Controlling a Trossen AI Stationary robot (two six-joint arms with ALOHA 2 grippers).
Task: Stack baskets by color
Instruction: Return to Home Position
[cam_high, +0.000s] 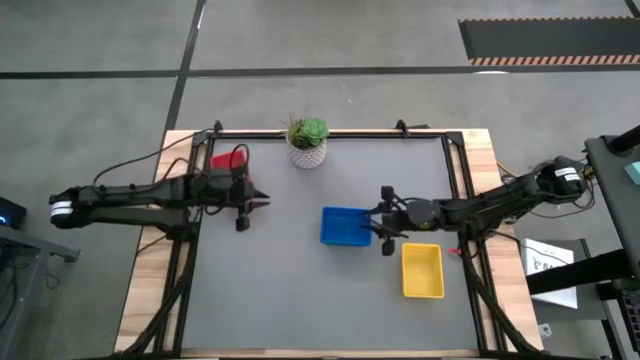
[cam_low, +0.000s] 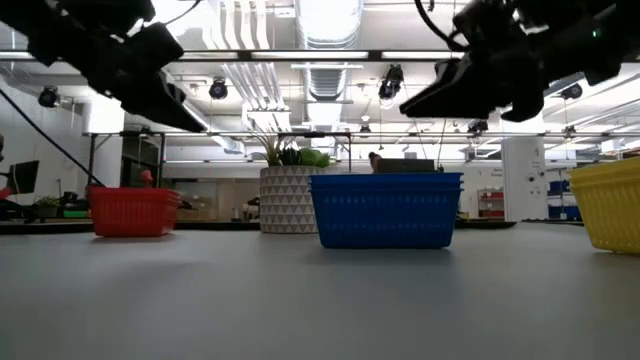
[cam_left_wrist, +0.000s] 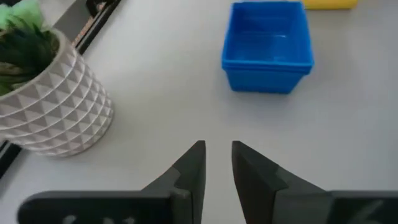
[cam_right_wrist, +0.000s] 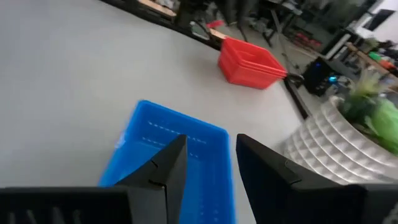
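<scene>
Blue baskets (cam_high: 345, 226) (cam_left_wrist: 268, 46) sit nested on the grey table mid-right. Red baskets (cam_high: 231, 159) (cam_right_wrist: 250, 62) sit nested at the far left, partly hidden under my left arm. A yellow basket (cam_high: 422, 270) (cam_low: 610, 205) stands near the right edge. My left gripper (cam_high: 262, 204) (cam_left_wrist: 217, 149) is open by a narrow gap, held above bare table just right of the red baskets and pointing toward the blue ones. My right gripper (cam_high: 374, 224) (cam_right_wrist: 211, 146) is open and hovers over the right end of the blue baskets (cam_right_wrist: 168, 155), well above them in the low view (cam_low: 405, 108).
A green plant in a white patterned pot (cam_high: 307, 142) (cam_left_wrist: 50, 99) stands at the far edge, between the red and blue baskets. A black frame rail (cam_high: 330, 133) runs around the table. Bare grey table surface (cam_high: 300, 300) lies toward the near edge.
</scene>
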